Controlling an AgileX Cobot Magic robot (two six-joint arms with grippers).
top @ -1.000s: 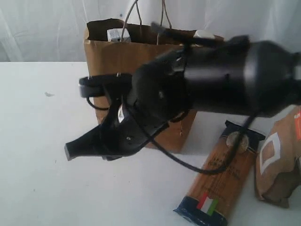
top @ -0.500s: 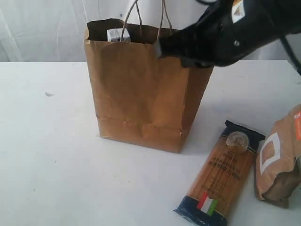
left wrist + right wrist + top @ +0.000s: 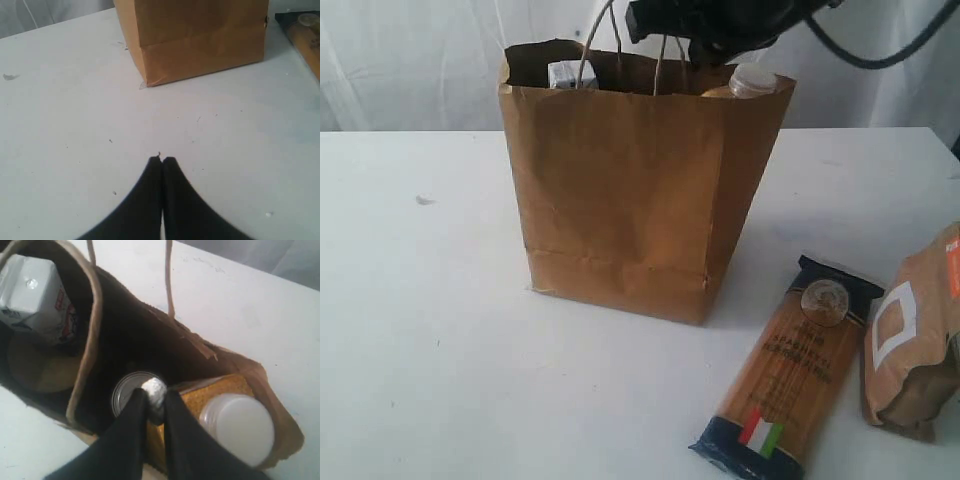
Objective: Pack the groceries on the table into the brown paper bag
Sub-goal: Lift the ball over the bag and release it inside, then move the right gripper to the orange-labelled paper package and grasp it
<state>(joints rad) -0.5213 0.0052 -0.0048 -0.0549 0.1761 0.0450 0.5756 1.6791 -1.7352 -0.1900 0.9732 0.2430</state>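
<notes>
The brown paper bag (image 3: 620, 190) stands upright at the back of the white table (image 3: 420, 350). Inside it are a white-blue carton (image 3: 35, 295), a round tan lid (image 3: 35, 370) under the carton, a pull-tab can (image 3: 125, 392) and a yellow grain bottle with a white cap (image 3: 240, 425). My right gripper (image 3: 154, 396) hangs over the bag's open mouth, shut on a small white-grey lump just above the can. The spaghetti pack (image 3: 790, 370) and the brown pouch (image 3: 915, 335) lie on the table to the bag's right. My left gripper (image 3: 162, 160) is shut and empty, low over bare tabletop in front of the bag (image 3: 200, 40).
The bag's two thin loop handles (image 3: 665, 40) rise beside my right arm (image 3: 710, 25). White curtains hang behind the table. A small dark speck (image 3: 424, 200) lies at the left. The spaghetti pack's end (image 3: 305, 25) shows at the edge of the left wrist view.
My right arm has swung up from in front of the bag to above its open mouth, uncovering the bottle's white cap. The groceries on the table have not moved.
</notes>
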